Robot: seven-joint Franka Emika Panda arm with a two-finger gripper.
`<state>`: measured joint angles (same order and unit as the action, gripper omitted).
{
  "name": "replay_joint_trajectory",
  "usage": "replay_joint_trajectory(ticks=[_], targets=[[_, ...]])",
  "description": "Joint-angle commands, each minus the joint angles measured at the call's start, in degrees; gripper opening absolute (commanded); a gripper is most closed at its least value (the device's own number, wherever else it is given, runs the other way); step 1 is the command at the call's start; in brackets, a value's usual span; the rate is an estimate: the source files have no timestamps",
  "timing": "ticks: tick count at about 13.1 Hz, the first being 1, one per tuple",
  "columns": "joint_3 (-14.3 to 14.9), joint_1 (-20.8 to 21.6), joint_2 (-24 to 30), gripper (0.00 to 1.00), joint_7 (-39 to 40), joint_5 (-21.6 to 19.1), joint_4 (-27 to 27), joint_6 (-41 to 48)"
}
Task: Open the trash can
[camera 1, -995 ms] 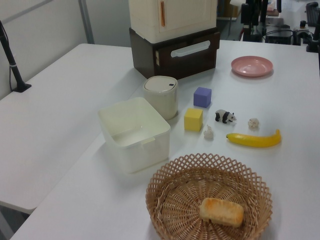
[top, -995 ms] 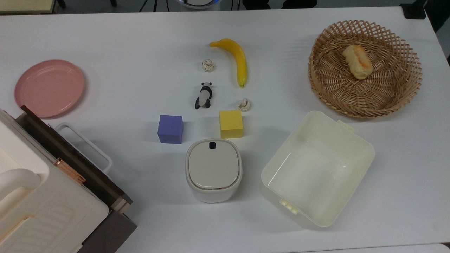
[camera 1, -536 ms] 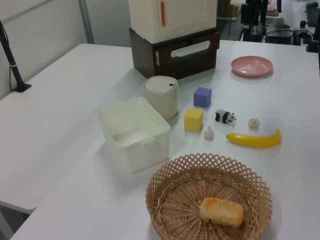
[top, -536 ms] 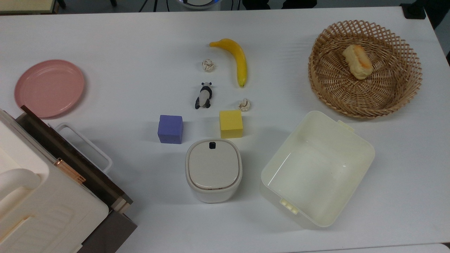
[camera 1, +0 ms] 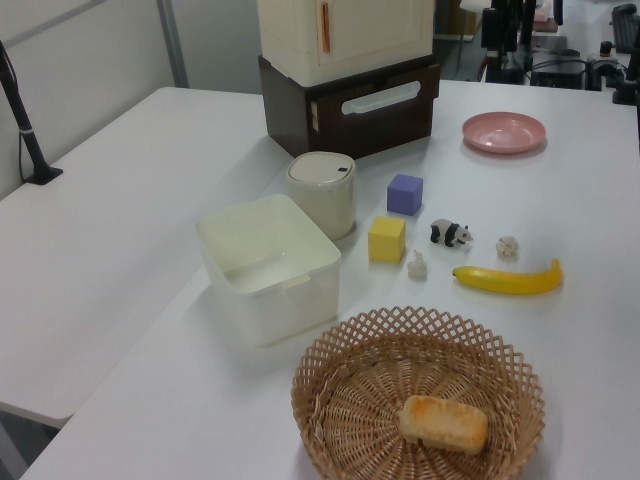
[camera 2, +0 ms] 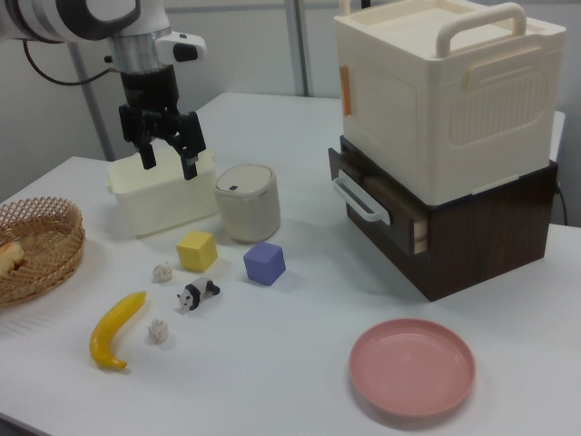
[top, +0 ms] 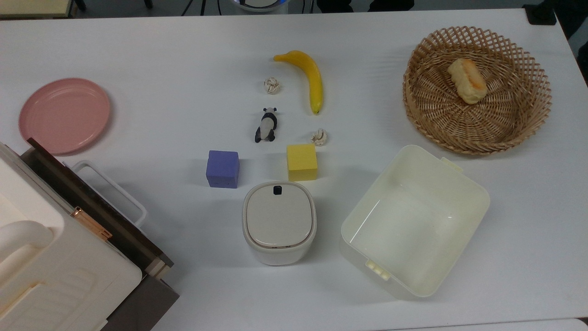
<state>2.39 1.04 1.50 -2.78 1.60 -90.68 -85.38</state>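
Note:
The trash can (top: 279,223) is a small off-white bin at the table's near middle in the top view, its beige flip lid lying flat and closed. A small black button (top: 277,190) sits at the lid's far rim. The bin also shows in the left view (camera 1: 322,190) and the right view (camera 2: 247,204). My gripper (camera 2: 169,165) hangs open with nothing between its fingers, up and to the right view's left of the trash can, in front of the cream tub. It touches nothing.
A lidless cream tub (top: 473,197) stands right of the bin in the top view, with a purple cube (top: 223,168) and a yellow cube (top: 302,162) just beyond it. A panda figure (top: 266,125), banana (top: 311,78), wicker basket (top: 413,99), pink plate (top: 64,115) and big handled box (top: 59,271) surround them.

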Motion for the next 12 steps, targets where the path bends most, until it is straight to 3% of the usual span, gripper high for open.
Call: replay_joint_trajectory(ticks=[1,7,12], targets=[[0.0,2.5,0.1,1.00,0.1,-1.2,0.1,0.9],[0.0,7.9,-0.6,1.00,-0.1,-0.6,0.3,0.9],[0.1,9.1,-0.5,1.00,-0.6,-0.4,0.4,0.7]])
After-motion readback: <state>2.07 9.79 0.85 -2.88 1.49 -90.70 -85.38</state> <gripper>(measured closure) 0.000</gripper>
